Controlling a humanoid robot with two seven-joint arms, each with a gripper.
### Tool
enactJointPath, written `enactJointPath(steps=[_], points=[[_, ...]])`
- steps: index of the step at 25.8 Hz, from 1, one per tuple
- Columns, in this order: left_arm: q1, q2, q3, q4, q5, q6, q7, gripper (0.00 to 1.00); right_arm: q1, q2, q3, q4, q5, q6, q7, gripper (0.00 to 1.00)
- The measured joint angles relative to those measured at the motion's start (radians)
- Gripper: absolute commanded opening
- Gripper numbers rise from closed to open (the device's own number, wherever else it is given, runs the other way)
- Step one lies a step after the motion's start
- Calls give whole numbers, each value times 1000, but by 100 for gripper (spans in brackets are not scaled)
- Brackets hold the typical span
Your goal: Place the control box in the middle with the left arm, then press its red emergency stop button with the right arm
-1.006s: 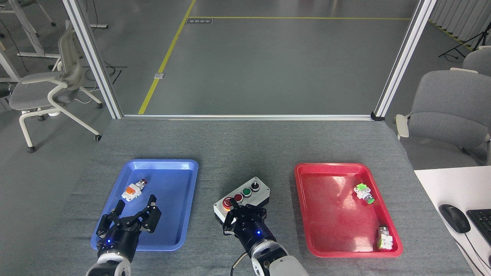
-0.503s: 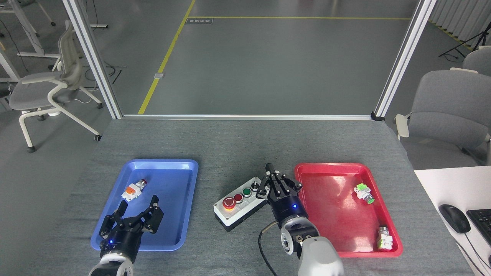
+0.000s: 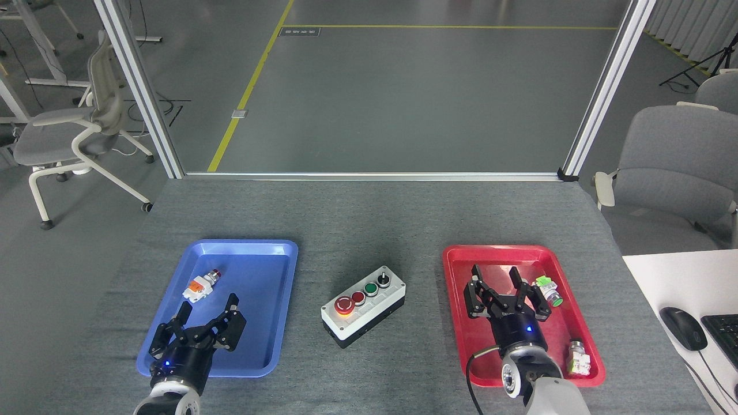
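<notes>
Item: control box (image 3: 363, 308), grey lid on black base, lying at a slant on the grey mat (image 3: 369, 213) approx. centre, between blue tray (image 3: 277, 300) and red tray (image 3: 461, 323), touching neither. Lid carries four controls in a row: e-stop (image 3: 344, 305), a red mushroom head on a yellow ring, at the near-left end; then small red btn, green btn, black knob. Handling (est.): rigid moulded shell, prob. light to moderate wt, smooth sides so may slip on a weak pinch; not fragile, but the controls stand proud, so avoid clamping over the lid. Best hold: across the two long sides at mid-length, fingers on the base, clear of the controls. A press on the e-stop lands at one end, so the box could tip or skid; push straight down. L gripper (image 3: 202, 323): fingers spread, holding nothing, over the near part of the blue tray, well apart from box. R gripper (image 3: 504, 297): fingers spread, holding nothing, over the red tray, near a green-capped part (image 3: 548, 291). Box seems placed; whether e-stop is latched down, can't tell.
</notes>
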Motion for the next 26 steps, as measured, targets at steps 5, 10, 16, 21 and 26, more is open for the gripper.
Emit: enactJointPath(steps=[5, 10, 16, 21, 26], points=[[0, 0, 0, 0, 0, 0, 0, 99, 84, -41, -70, -71, -2, -34, -1, 98], [0, 0, 0, 0, 0, 0, 0, 99, 203, -65, -113, -193, -2, -44, -1, 98], [0, 0, 0, 0, 0, 0, 0, 99, 290, -63, -124, -297, 0, -34, 2, 98], [0, 0, 0, 0, 0, 0, 0, 99, 386, -61, -114, -396, 4, 0, 3, 98], [0, 0, 0, 0, 0, 0, 0, 99, 396, -63, -117, -427, 7, 51, 7, 98]])
